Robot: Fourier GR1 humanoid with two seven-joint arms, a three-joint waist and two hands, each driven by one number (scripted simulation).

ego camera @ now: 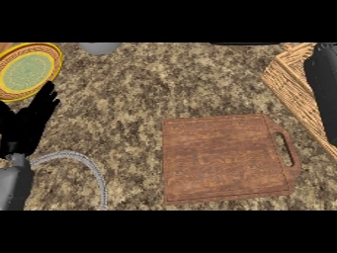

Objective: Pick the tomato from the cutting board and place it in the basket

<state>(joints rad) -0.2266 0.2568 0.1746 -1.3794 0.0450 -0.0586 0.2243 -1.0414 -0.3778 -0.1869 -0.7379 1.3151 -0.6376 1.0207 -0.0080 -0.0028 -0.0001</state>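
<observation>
You found no readable text, label, brand, number or sign anywhere in the head view. The plate [22, 71] at the upper left carried only a ring-patterned rim, no lettering. The cutting board [226, 158] showed bare wood grain, unmarked. The basket [295, 94] at the right edge showed plain weave only. The counter [163, 84] showed speckled stone, no markings.
</observation>
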